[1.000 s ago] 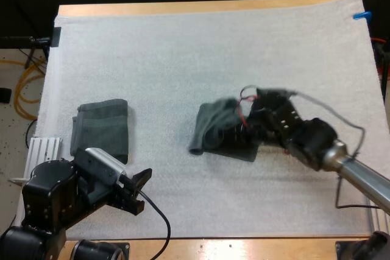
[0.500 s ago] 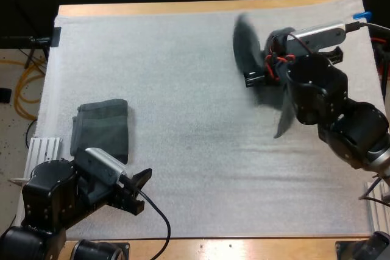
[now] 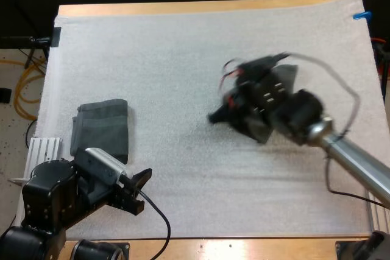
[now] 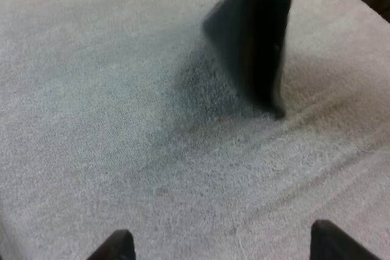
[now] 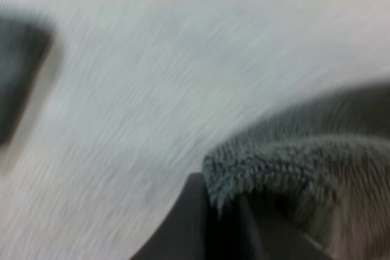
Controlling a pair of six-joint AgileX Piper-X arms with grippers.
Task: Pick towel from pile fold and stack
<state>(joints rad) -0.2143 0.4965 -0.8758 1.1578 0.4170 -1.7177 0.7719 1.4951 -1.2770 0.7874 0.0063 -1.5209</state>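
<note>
Grey-green towel (image 4: 256, 47) hangs lengthwise, tip downward, pinched by right end effector (image 5: 219, 220); left end effector (image 3: 140, 192) spread.

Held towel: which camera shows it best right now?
Left wrist view: the held towel hangs side-on over the mat, with most of its drape visible. High view: the right arm covers much of it. Right wrist view: its terry edge up close, pinched in the right end effector.
</note>
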